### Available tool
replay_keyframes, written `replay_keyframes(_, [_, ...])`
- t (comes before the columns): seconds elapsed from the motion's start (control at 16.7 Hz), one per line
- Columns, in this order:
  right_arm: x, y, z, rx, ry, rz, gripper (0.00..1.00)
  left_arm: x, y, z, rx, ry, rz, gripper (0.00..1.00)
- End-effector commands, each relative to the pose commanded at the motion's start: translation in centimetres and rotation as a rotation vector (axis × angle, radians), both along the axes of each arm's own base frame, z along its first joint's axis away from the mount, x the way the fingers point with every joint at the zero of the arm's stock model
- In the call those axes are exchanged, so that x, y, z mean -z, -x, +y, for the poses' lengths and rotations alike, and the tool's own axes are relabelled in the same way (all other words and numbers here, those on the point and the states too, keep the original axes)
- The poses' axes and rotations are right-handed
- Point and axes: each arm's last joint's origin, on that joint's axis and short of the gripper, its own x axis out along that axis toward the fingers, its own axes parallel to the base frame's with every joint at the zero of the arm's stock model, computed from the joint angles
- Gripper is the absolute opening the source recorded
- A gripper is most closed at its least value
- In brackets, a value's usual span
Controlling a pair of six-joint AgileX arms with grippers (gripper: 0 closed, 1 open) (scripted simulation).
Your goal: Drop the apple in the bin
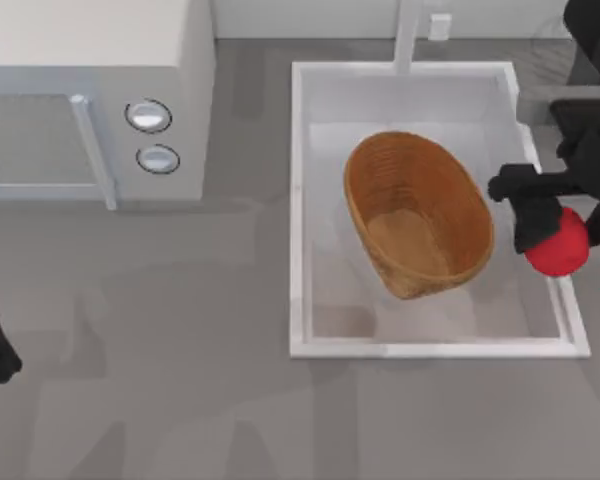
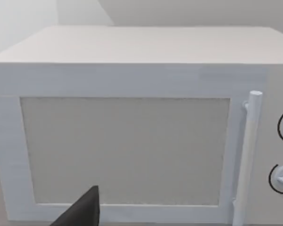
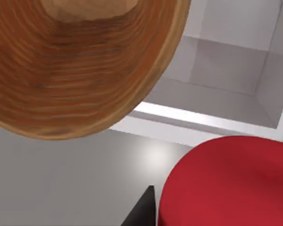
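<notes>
Item: apple (image 1: 558,245), one, a small, smooth, bright red ball, uniform in colour, with no stem or blemish that could be made out; much smaller than the bin. It was held aloft in the right gripper (image 1: 532,215) over the right rim of the white sink basin (image 1: 300,200), just beside the bin's right edge but not yet above its opening. The right gripper's fingers were pressed against the apple, the dark finger bodies lying across its upper left side in the top view; in the right wrist view the red surface (image 3: 226,183) sat close beneath the camera. Handling, by judgement: light, rigid and round, with a glossy skin likely to slip; best gripped across its widest girth, with the pads on opposite sides. Item: bin (image 1: 418,213), an oval orange-brown woven wicker basket with ribbed sides and a flat bottom, resting at an angle inside the basin, empty. Item: left gripper (image 2: 82,212), parked near the table's left edge, facing a white microwave (image 1: 90,90); whether its fingers were spread or together could not be told.
</notes>
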Motion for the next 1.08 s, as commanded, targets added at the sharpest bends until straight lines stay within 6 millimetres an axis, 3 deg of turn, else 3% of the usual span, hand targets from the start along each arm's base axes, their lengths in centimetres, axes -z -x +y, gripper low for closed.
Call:
replay_keyframes(0.24, [0.8,-3.9,-0.8,0.123,-0.355,0.061,0.0,0.0,0.0,0.0,0.0,0.0,0.0,1.0])
replay_keyframes(0.48, [0.4,-6.4,-1.9,0.175,-0.56,0.042,0.0,0.0,0.0,0.0,0.0,0.0,0.0,1.0])
replay_keyframes(0.9, [0.2,-6.8,-1.9,0.176,-0.595,0.033,0.0,0.0,0.0,0.0,0.0,0.0,0.0,1.0])
replay_keyframes(1.08, [1.8,-6.9,-0.8,0.179,-0.59,0.042,0.0,0.0,0.0,0.0,0.0,0.0,0.0,1.0])
